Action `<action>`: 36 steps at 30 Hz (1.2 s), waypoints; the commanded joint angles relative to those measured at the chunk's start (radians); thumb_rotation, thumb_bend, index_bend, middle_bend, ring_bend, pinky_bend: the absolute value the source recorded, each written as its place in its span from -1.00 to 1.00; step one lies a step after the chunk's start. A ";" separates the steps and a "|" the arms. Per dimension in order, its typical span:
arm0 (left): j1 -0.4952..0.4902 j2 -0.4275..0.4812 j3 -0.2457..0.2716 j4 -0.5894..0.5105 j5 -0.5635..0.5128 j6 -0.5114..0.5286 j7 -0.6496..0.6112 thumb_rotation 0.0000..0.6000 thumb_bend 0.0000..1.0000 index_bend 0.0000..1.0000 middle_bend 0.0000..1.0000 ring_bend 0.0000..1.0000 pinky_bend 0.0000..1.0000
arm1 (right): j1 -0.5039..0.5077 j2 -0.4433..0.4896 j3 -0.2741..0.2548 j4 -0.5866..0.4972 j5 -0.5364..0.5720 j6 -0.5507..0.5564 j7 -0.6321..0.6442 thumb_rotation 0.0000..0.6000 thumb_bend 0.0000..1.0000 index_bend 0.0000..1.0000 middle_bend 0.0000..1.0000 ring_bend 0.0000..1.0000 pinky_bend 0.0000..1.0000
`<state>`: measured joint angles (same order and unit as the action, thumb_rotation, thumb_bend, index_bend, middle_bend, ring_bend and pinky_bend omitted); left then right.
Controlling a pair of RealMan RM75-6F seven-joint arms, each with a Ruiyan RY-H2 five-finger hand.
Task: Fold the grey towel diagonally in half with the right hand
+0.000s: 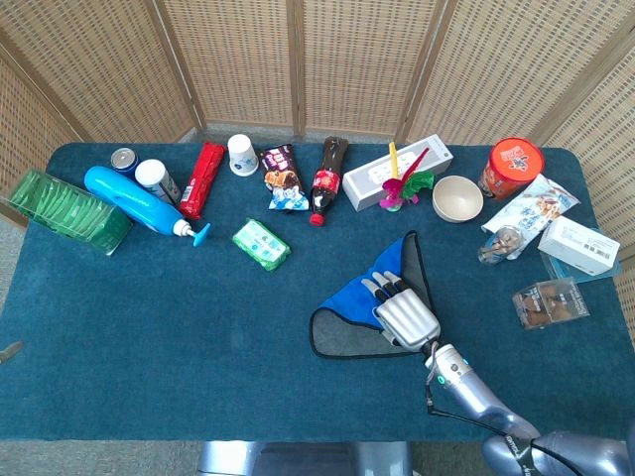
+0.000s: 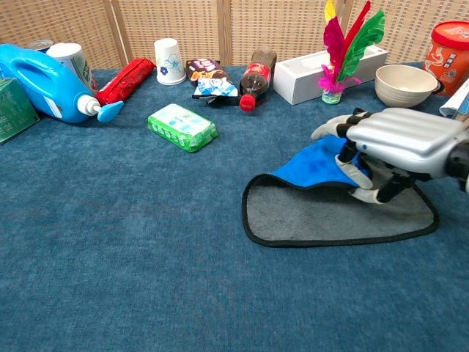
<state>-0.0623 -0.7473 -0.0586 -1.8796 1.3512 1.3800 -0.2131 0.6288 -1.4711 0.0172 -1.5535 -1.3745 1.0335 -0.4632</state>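
Note:
The grey towel (image 2: pixel 315 218) (image 1: pixel 337 335) with a black edge lies on the blue table cloth, right of centre. Its far left corner is lifted and turned over, showing the blue underside (image 2: pixel 316 166) (image 1: pixel 362 293). My right hand (image 2: pixel 396 143) (image 1: pixel 405 313) pinches that blue flap and holds it above the grey part, near the towel's middle. The near left and near right corners still lie flat. Only a fingertip of my left hand is in view, at the head view's left edge.
Along the back stand a cola bottle (image 2: pixel 258 72), a white box (image 2: pixel 328 64), a feather toy (image 2: pixel 348 45), a cream bowl (image 2: pixel 405 83) and an orange tub (image 2: pixel 449 45). A green pack (image 2: pixel 182 126) and blue detergent bottle (image 2: pixel 40 79) lie left. Packets (image 1: pixel 552 300) sit right.

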 commanded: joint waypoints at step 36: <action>-0.018 -0.016 0.001 -0.029 -0.017 -0.019 0.069 1.00 -0.62 -1.00 -1.00 -1.00 -1.00 | 0.000 0.176 -0.170 0.155 -0.438 0.089 0.305 1.00 -0.19 0.52 -0.75 -1.00 -0.66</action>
<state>-0.0804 -0.7631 -0.0579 -1.9082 1.3336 1.3605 -0.1438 0.6273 -1.3004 -0.1470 -1.4118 -1.7987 1.1149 -0.1673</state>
